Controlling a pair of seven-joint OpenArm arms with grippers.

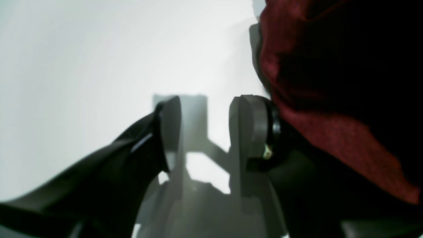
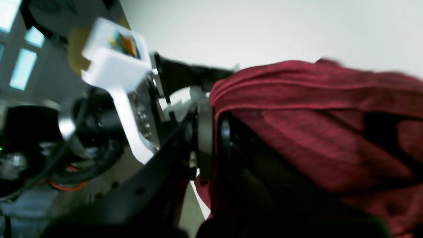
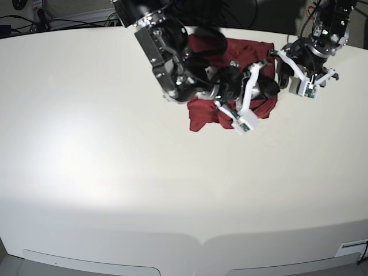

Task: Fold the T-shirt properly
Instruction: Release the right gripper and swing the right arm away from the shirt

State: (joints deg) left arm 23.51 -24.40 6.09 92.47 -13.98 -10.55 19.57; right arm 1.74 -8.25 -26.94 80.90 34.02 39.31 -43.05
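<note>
The dark red T-shirt [image 3: 202, 117] lies bunched in a heap on the far middle-right of the white table [image 3: 115, 149]. My right gripper [image 3: 268, 87] sits at the heap's right edge. In the right wrist view its jaws [image 2: 214, 132] are pressed together with a fold of the T-shirt [image 2: 297, 132] pinched between them and cloth draped over one finger. My left gripper [image 3: 282, 70] hovers just right of the heap. The left wrist view shows that gripper [image 1: 205, 132] open, with only bare table between its fingers. The T-shirt [image 1: 330, 138] brushes the outside of its right finger [image 1: 251, 132].
The two arms stand close together over the cloth, and the left arm's white camera mount [image 2: 112, 62] fills the left of the right wrist view. Cables and equipment [image 3: 23, 17] line the table's far edge.
</note>
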